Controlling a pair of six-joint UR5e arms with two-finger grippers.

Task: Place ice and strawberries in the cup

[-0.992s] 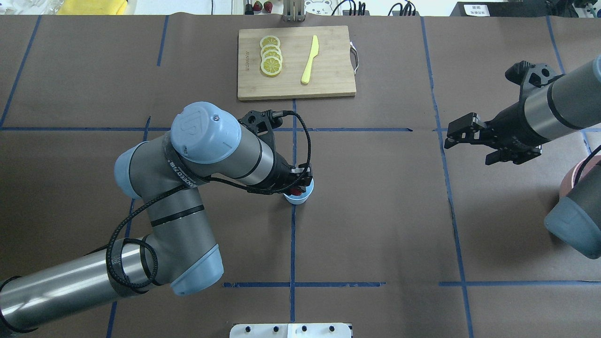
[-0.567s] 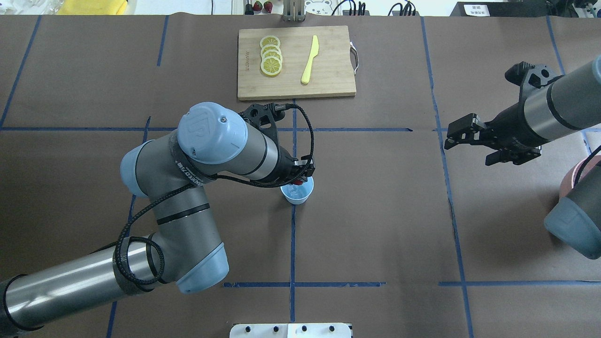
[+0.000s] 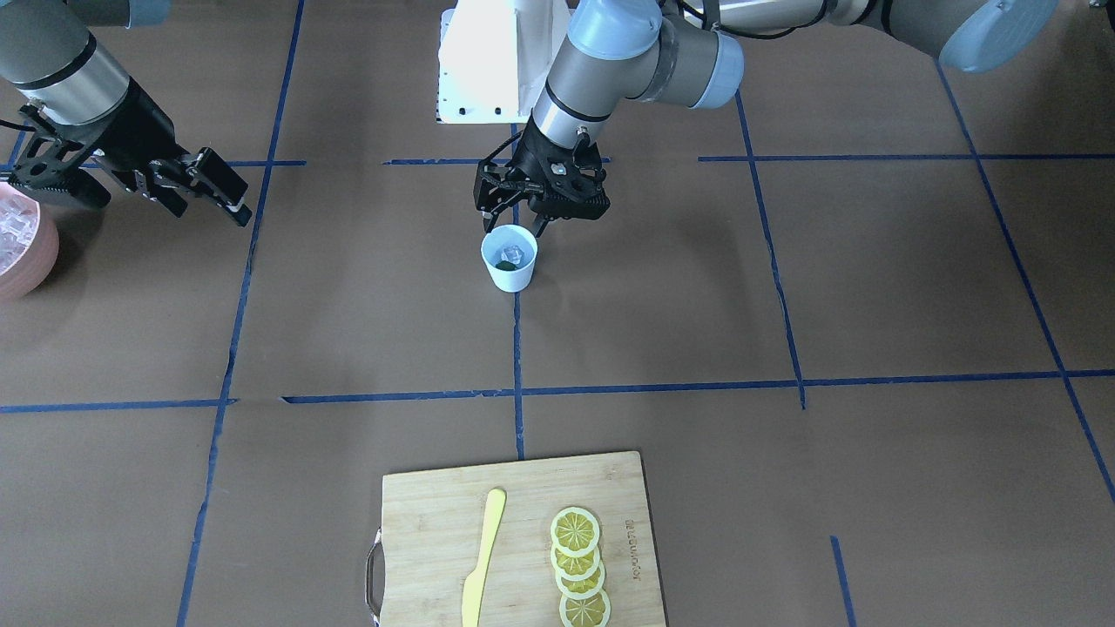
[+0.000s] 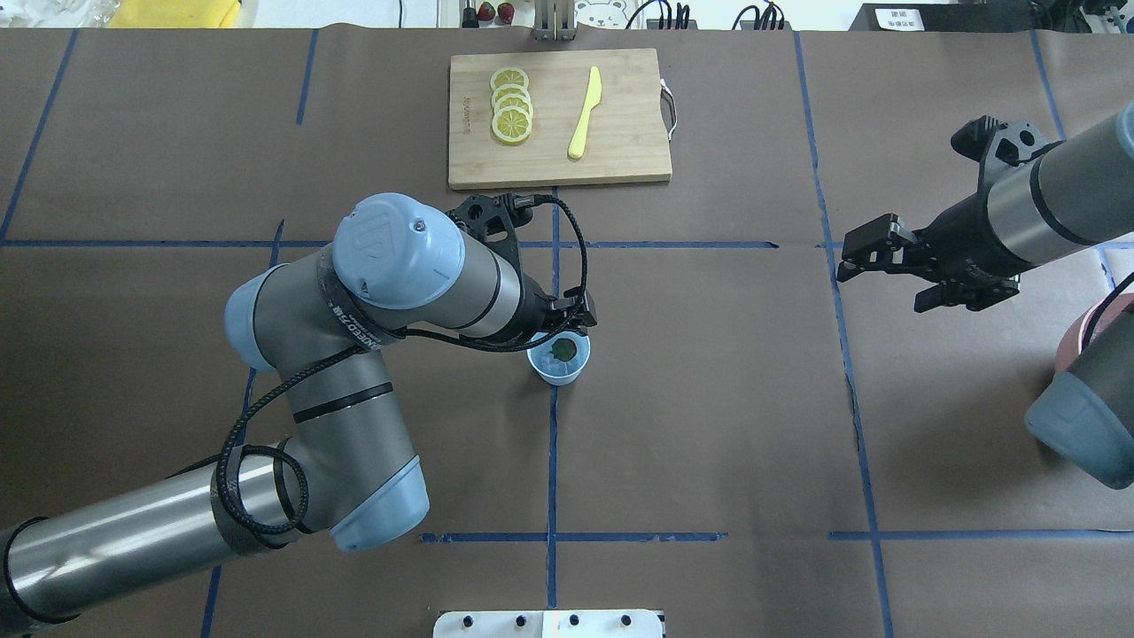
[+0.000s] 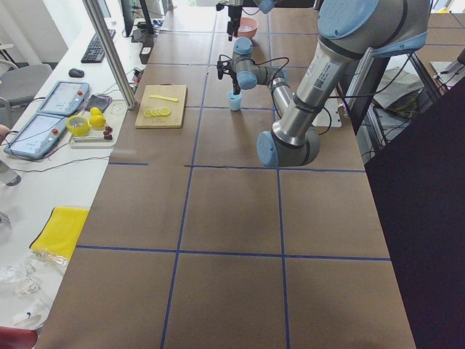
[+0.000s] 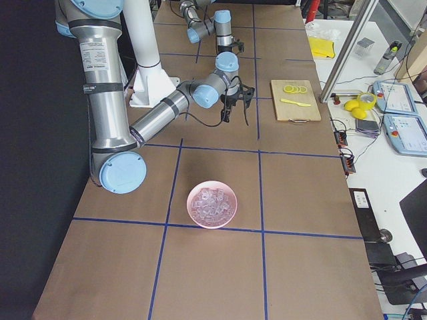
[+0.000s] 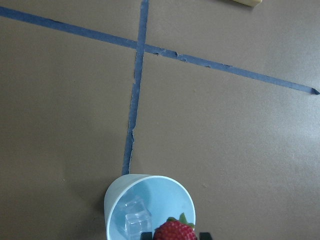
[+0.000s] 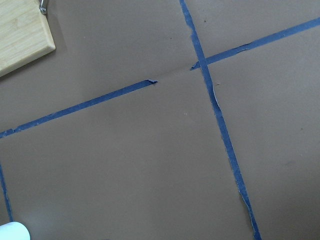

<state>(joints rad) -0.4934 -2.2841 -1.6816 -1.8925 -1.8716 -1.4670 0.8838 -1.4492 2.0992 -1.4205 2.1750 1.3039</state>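
The pale blue cup stands mid-table on a blue tape line. It also shows in the front view and the left wrist view. Inside it lie clear ice cubes and the red strawberry, whose green top faces up. My left gripper hangs open just above the cup's far rim, also seen in the front view, with nothing between its fingers. My right gripper is open and empty, far to the cup's right above the table.
A pink bowl full of ice cubes sits by the right arm. A wooden cutting board at the far edge carries lemon slices and a yellow knife. Blue tape lines cross the brown table cover.
The strawberry has left my left gripper and now lies in the cup with its green top up. The left gripper has drawn slightly off the cup. The right arm has not moved.
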